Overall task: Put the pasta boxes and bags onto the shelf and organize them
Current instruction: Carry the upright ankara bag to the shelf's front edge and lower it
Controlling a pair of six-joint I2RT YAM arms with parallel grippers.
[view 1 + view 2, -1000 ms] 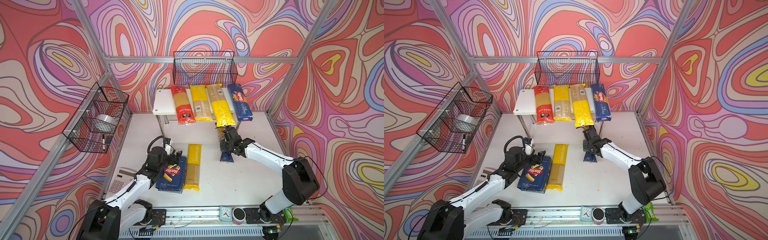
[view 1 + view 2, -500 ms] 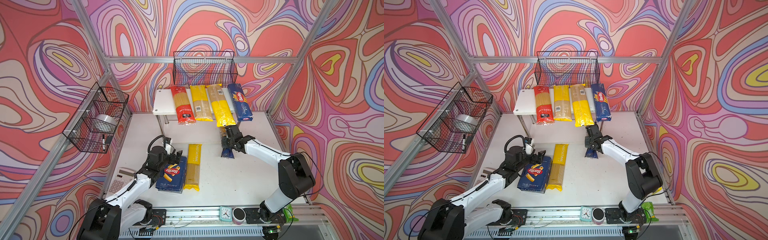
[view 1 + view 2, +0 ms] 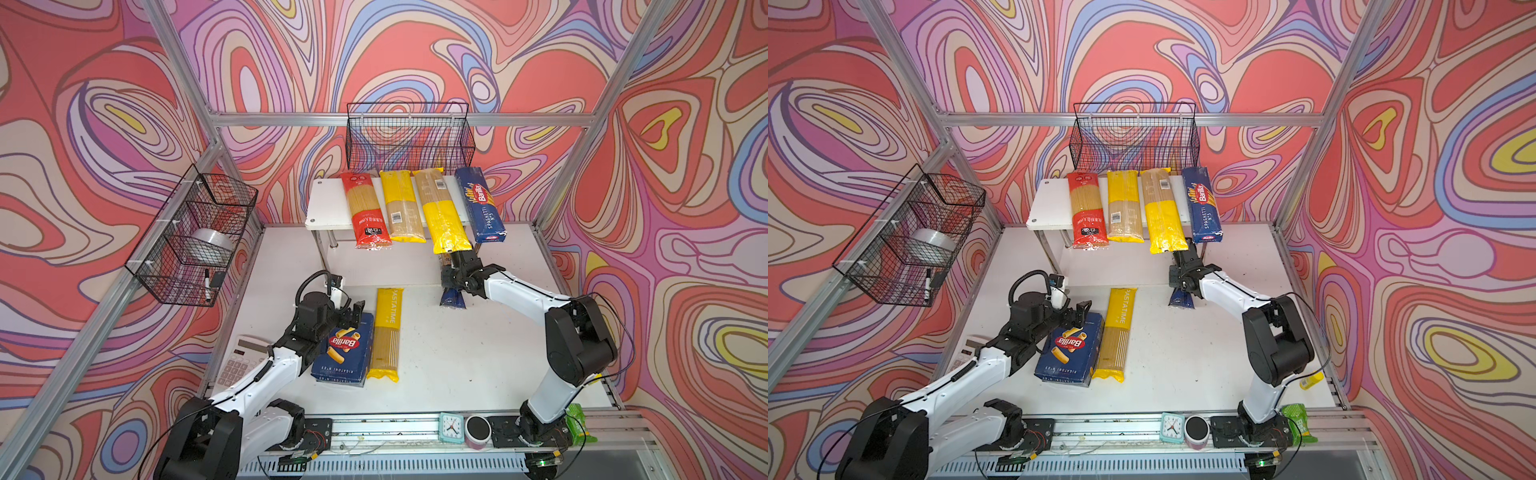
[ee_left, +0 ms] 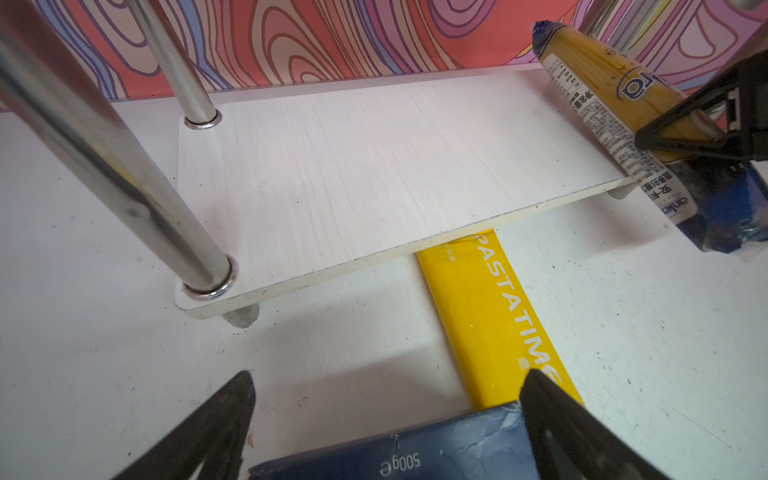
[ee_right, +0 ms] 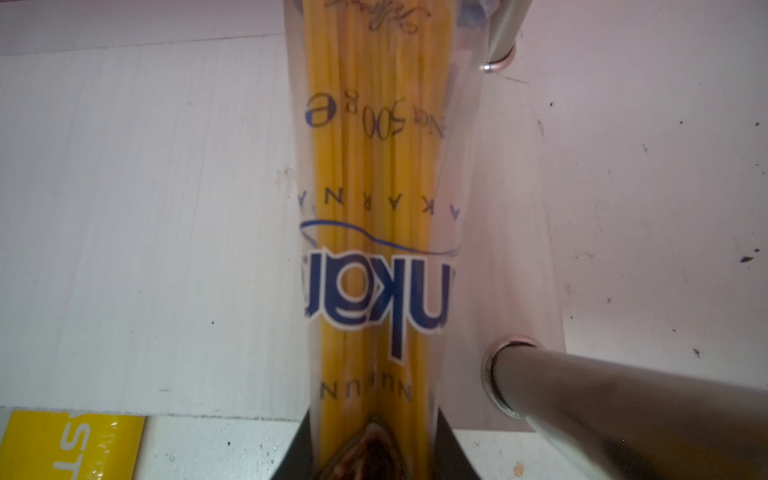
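1 blue bag (image 3: 454, 298), lengthwise toward back wall (image 3: 415, 62), pinched by right claw (image 3: 456, 262); left claw (image 3: 356, 311) spread.

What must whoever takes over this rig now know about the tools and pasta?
Right tool: shut on the dark blue bag, part way in over the lower shelf board.
Left tool: open, empty, at the rigatoni box.
Done: red bag, yellow bag, second yellow bag, spaghetti box on the top shelf board.
Left: that blue bag; rigatoni box and PASTATIME bag, on the table.
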